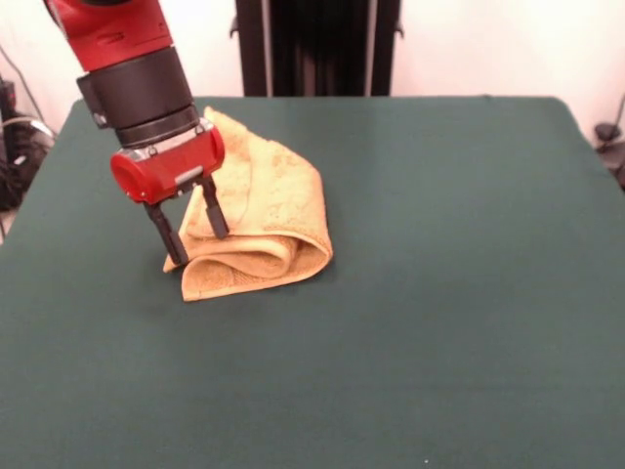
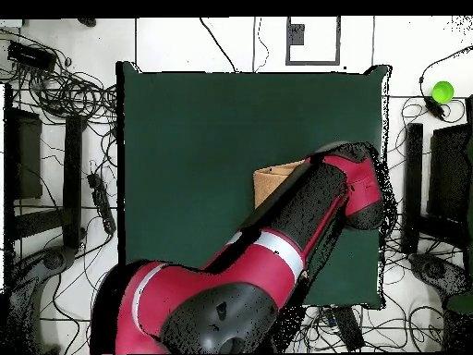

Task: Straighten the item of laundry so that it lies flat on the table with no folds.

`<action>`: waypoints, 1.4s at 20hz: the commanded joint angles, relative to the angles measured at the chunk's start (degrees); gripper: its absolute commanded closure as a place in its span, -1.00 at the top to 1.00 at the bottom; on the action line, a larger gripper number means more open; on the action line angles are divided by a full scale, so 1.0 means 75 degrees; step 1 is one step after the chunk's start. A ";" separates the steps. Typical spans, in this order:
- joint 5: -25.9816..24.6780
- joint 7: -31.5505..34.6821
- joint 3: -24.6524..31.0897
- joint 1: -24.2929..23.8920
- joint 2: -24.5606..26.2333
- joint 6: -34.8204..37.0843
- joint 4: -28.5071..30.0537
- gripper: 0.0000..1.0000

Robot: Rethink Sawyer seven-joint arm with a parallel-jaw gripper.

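Observation:
The orange-tan towel (image 1: 269, 220) lies crumpled and folded over itself on the dark green table (image 1: 449, 293), left of the middle and toward the far side. Its near edge curls into a thick rolled fold. My gripper (image 1: 198, 244) hangs from the red and black arm at the towel's left end. Its two black fingers are spread apart, with their tips low at the towel's left corner. In the overhead view only a small part of the towel (image 2: 272, 180) shows beside the arm on the table (image 2: 203, 139); the gripper is hidden under the arm.
The robot's black pedestal (image 1: 317, 44) stands behind the table's far edge. Cables (image 1: 15, 147) lie off the table's left side. In the overhead view, cables (image 2: 65, 92) and stands surround the table, and a green ball (image 2: 442, 91) lies off its right side.

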 commanded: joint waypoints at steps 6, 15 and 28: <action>-0.0683 0.2506 0.0358 0.0457 0.0471 -0.0552 -0.0324 1.00; -0.0789 0.2517 0.0341 0.0466 0.0654 -0.0436 -0.0335 1.00; -0.0452 0.2439 0.0510 0.0405 0.0750 -0.0101 -0.0474 1.00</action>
